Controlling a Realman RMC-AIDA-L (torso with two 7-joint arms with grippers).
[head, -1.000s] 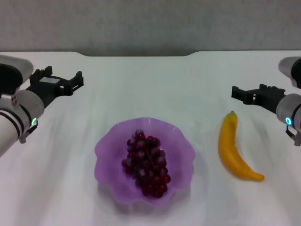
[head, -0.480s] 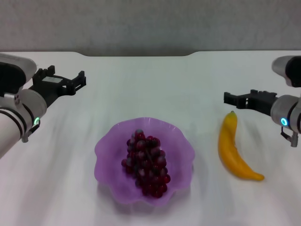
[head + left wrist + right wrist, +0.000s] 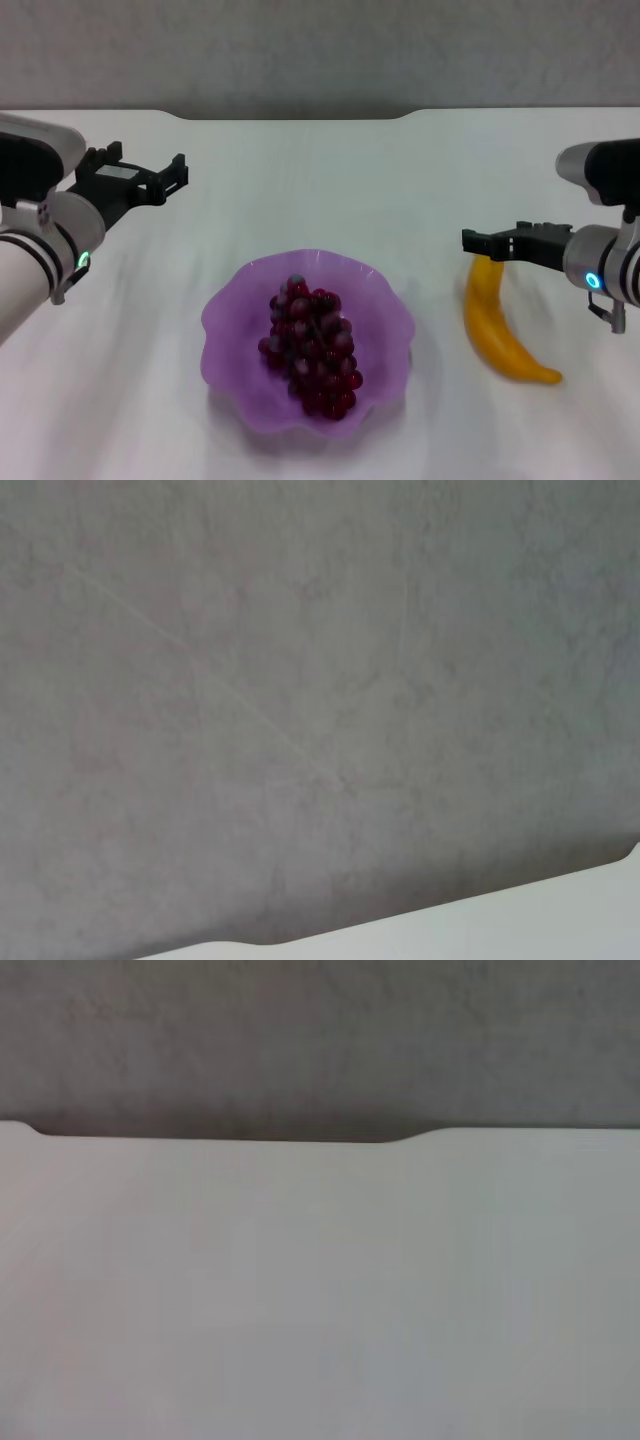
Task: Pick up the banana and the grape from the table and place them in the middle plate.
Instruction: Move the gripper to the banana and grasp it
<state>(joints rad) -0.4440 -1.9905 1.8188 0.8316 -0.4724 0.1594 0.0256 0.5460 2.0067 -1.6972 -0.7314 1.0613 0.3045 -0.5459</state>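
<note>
Right now the right gripper (image 3: pixel 470 242) hangs over the far, green-tipped end of the banana (image 3: pixel 497 325), its dark fingers (image 3: pixel 500 243) reaching in from the robot's right and covering that tip in the head view; whether they touch the fruit cannot be told, and whether they are spread or closed cannot be told either. From those fingers the banana runs back toward the robot in a curve, lying flat on the white tabletop (image 3: pixel 330 180), its near end well clear of them. Just to the left of the right fingers, and a little nearer the robot, sits the middle plate (image 3: pixel 225 320), a translucent purple dish with a wavy rim, close to the banana but apart from it. The grape (image 3: pixel 310 345) lies inside the plate, a long dark red bunch stretched across its middle. Far off on the other side, the left gripper (image 3: pixel 178 172) is held above the tabletop, its fingers (image 3: pixel 168 184) parted and holding nothing, with the plate well away from them toward the robot's right and nearer the robot. The right wrist view shows only bare tabletop and the grey wall (image 3: pixel 320 1040) beyond its far edge; the left wrist view is mostly wall with a strip of tabletop.
</note>
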